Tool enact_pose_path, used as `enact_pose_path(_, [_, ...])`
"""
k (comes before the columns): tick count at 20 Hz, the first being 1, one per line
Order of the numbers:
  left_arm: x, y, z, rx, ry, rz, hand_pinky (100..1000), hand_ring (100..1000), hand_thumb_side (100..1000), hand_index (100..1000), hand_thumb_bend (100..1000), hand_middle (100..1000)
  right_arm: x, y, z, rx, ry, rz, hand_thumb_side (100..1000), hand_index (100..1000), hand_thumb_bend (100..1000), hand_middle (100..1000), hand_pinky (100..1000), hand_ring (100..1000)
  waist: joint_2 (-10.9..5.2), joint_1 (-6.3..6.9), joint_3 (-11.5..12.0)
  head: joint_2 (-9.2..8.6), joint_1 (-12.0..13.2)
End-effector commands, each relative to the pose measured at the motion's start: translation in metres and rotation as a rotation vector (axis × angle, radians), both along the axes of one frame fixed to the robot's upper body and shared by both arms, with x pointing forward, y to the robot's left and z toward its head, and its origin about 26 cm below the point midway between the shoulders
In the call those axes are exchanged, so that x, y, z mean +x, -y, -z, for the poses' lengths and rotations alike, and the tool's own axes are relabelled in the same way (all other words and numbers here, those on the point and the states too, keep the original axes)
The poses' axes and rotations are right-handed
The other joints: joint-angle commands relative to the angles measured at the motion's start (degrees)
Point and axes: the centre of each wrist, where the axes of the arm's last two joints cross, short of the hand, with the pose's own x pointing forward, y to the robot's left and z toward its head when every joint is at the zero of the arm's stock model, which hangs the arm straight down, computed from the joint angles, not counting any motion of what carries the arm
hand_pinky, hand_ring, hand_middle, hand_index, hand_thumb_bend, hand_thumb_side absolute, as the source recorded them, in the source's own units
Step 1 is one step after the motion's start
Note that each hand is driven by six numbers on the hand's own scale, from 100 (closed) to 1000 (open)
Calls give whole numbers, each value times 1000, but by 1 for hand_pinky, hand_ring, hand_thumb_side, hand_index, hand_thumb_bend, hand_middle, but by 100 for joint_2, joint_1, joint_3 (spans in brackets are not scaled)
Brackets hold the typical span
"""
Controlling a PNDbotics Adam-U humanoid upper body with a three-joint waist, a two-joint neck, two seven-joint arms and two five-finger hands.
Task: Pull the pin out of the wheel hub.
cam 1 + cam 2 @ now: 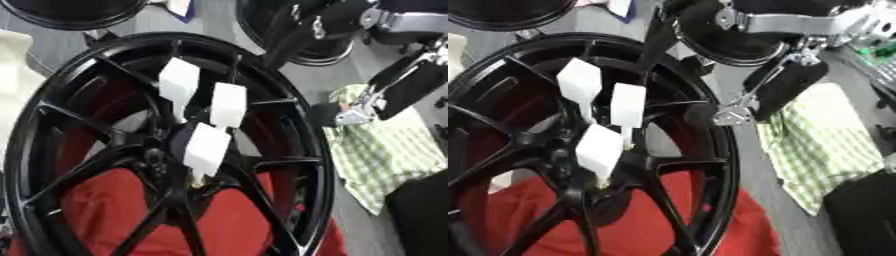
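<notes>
Wheel (52,165), black and spoked, fills the left of frame, propped tilted over red cloth (105,210), hub exposed. Right hand (737,112) hangs beside the rim at right; its finger state I cannot tell. White tags (207,149) hang near centre; the lowest points down-left toward the hub, presumably marking the pin.

Light is even and fairly bright from overhead, no hard shadows; the three white tags (208,147) blow out to flat white with no detail, and the black wheel (79,165) crushes to near solid dark with only faint sheen along rim and spokes. Both my eye views are soft all over, edges smeared. My right arm's silver parts (789,22) show mild glare, and the checked cloth (824,150) pattern is blurry.
</notes>
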Motion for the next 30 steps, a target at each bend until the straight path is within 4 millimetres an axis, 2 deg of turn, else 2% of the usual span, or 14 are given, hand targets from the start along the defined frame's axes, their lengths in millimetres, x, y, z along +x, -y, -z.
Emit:
enact_pose_path(1, [-2,1,-7,11,22,9,688,562,840,667,100,540,-4,-3,-7,-15,8,-3,175,804,329,704,804,769,-162,35,4,-95,-28])
enact_pose_path(5, [-2,1,-7,9,21,12,688,563,840,667,100,539,-3,-6,-5,-11,-10,35,186,801,363,706,798,764,-155,24,16,-93,-32])
enact_pose_path(10, [-1,2,-7,7,21,15,688,563,841,667,100,539,-2,-9,-1,32,-30,180,270,805,408,722,799,778,-138,4,41,-78,-37])
enact_pose_path(18, [-1,2,-8,7,24,18,689,563,841,667,100,538,0,-13,5,138,-93,400,336,810,376,743,816,816,-119,-34,69,-60,-24])
enact_pose_path(23, [-1,2,-9,6,25,18,689,563,842,667,100,538,1,-15,8,187,-143,514,375,812,389,746,817,827,-118,-52,86,-33,-20])
enact_pose_path(26, [-1,2,-9,5,26,19,689,564,841,667,100,538,1,-17,10,203,-164,571,406,818,423,747,813,828,-126,-66,87,11,-12])
enact_pose_path(30, [-1,2,-10,4,27,19,690,564,840,667,100,538,2,-19,12,204,-217,607,473,825,398,749,811,834,-144,-78,80,91,-1])
